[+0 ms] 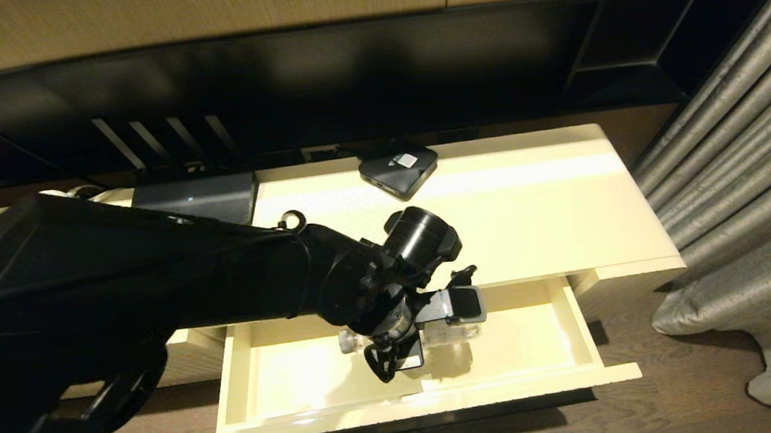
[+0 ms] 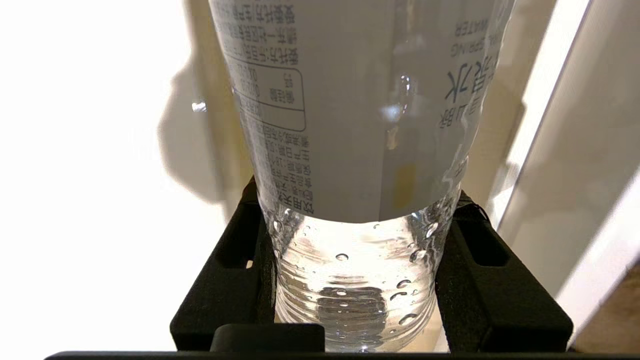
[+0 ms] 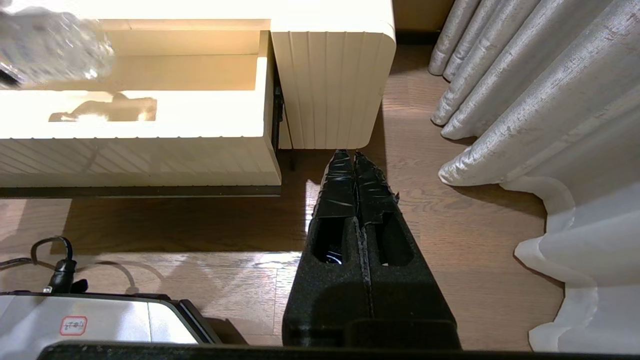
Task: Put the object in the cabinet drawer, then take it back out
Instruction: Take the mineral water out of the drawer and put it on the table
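Head cam: high up, looks fwd & down over cabinet [image 1: 533,202] top into open drawer [image 1: 404,413].
L wrist cam: right behind left claw [image 2: 352,280], v. close on bottle [image 2: 350,125].
R wrist cam: low near floor [image 3: 225,225], behind right claw [image 3: 355,160], faces cabinet end.
Shared: drawer, bottle.

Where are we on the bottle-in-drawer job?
Done: the cabinet drawer stands pulled open. In hand: the left pincer grips the water bottle lying sideways above the drawer floor, casting a shadow there. Whether it is going in or coming out, one moment cannot tell. The right pincer hangs shut near the floor.
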